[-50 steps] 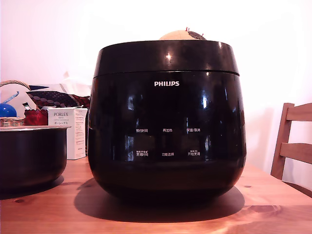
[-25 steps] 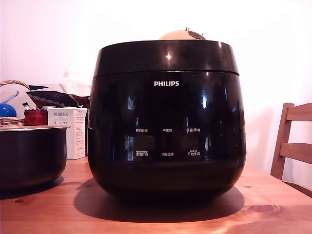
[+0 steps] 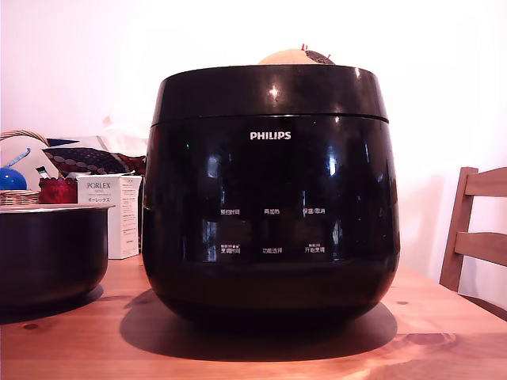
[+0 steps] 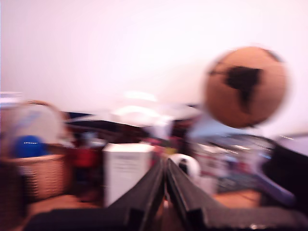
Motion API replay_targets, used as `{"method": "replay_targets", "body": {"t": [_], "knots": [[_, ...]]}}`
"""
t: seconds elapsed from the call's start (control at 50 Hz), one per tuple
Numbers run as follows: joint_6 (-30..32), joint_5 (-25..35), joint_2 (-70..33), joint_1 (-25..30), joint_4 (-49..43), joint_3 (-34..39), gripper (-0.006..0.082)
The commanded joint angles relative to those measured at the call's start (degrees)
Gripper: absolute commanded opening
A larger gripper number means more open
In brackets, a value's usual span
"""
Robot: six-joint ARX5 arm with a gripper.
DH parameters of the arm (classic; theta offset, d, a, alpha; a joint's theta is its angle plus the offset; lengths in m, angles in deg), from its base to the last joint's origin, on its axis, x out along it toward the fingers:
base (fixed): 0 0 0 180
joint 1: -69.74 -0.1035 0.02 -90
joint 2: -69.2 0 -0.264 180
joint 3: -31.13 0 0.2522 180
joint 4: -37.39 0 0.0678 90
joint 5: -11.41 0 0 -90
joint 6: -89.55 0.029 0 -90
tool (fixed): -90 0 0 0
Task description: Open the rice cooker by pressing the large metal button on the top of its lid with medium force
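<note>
The rice cooker (image 3: 271, 198) is seen standing on a wooden table (image 3: 444, 332) in the middle of the exterior view, with its lid (image 3: 271, 91) closed down on the body and a smaller black pot (image 3: 49, 253) placed near it at that view's left, before a white box (image 3: 111, 214). In the blurred wrist view the gripper (image 4: 165, 168) is shown with its 2 black fingers (image 4: 149, 192) brought together, nothing being held between them, and a white box (image 4: 126, 171), a basket (image 4: 41, 175) and a brown globe (image 4: 245, 86) are seen beyond it.
</note>
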Motion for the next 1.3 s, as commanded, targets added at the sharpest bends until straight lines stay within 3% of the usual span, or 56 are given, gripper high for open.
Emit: {"method": "replay_targets", "body": {"t": [0.0,0.16,0.3,0.64,0.88,1.28], "knots": [[-0.17,2.75,0.5,0.02,-0.33,-2.36,-0.002],[-0.33,11.19,0.5,0.39,-3.93,-6.4,-0.002],[-2.43,14.62,0.5,0.9,-9.42,-10.36,-0.002],[-9.25,17.46,-2.25,2.8,-10.6,-15.19,-0.002],[-9.38,18.88,-9.44,6.19,-5.68,-17.35,-0.002],[-8.94,16.5,-25.73,19.58,2.49,-19.63,-0.002]]}}
